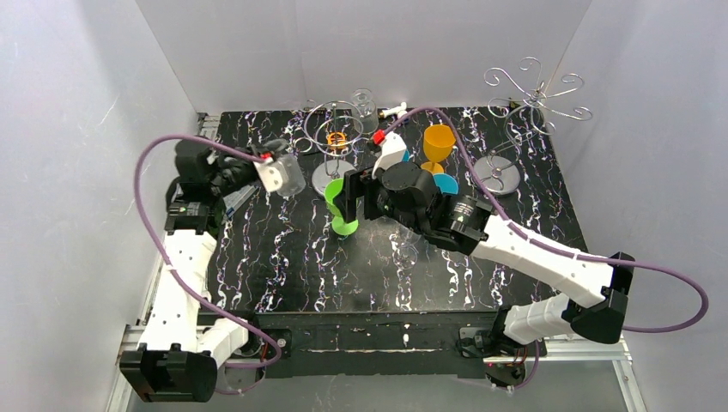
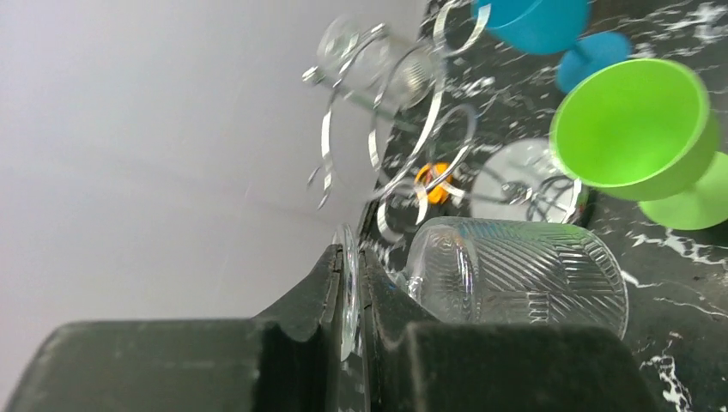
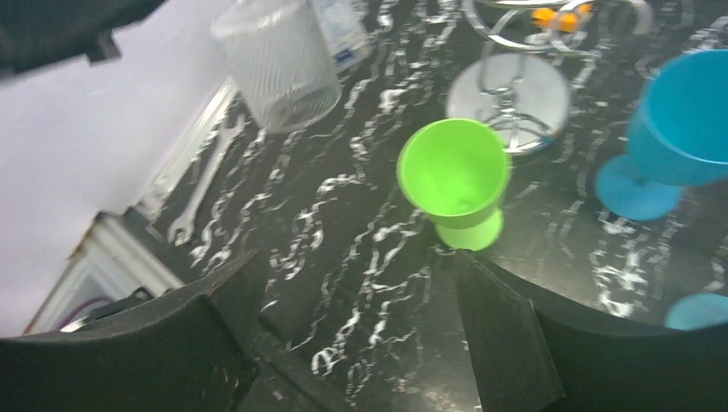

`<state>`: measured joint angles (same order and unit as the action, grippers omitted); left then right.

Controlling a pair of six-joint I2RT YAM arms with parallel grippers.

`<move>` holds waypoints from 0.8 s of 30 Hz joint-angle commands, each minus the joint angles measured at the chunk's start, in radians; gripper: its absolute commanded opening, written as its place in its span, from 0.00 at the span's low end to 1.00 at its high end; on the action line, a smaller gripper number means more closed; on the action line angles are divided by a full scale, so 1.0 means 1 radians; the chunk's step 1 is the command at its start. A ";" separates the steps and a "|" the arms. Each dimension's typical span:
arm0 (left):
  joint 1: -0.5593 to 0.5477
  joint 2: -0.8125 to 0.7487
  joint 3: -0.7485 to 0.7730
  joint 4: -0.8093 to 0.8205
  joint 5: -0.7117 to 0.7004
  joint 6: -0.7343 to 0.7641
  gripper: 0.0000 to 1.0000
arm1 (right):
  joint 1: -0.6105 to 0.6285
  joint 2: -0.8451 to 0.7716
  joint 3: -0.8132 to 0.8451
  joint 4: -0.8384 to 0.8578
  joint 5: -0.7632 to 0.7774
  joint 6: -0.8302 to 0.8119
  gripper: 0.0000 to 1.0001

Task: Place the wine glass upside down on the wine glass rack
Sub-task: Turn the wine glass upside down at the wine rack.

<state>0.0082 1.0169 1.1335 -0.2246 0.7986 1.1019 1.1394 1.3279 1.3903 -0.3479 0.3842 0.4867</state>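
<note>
My left pincer (image 2: 350,266) is clamped on the foot of the wine glass (image 2: 515,275), holding it upside down over the left of the surface (image 1: 283,266). My right pincer (image 3: 356,275) gapes wide above a green cup (image 3: 453,172). The wine glass rack (image 1: 532,94) stands towards the back, just left of the middle.

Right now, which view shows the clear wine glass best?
Left wrist: the clear wine glass is close up, its foot pinched in the left gripper. Top external shows it small beside that gripper; right wrist catches only its ribbed bowl.
</note>
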 commanded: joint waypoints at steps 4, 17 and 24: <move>-0.064 0.039 -0.106 0.218 0.184 0.318 0.00 | -0.091 -0.088 -0.035 -0.045 0.148 -0.041 0.86; -0.068 0.136 -0.090 0.145 0.207 0.635 0.00 | -0.208 -0.169 -0.086 -0.012 0.050 -0.071 0.84; -0.068 0.169 -0.087 0.137 0.180 0.672 0.00 | -0.243 -0.183 -0.094 0.007 0.007 -0.063 0.82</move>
<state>-0.0555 1.1932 1.0046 -0.1135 0.9516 1.7093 0.9120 1.1709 1.2976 -0.3935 0.4204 0.4301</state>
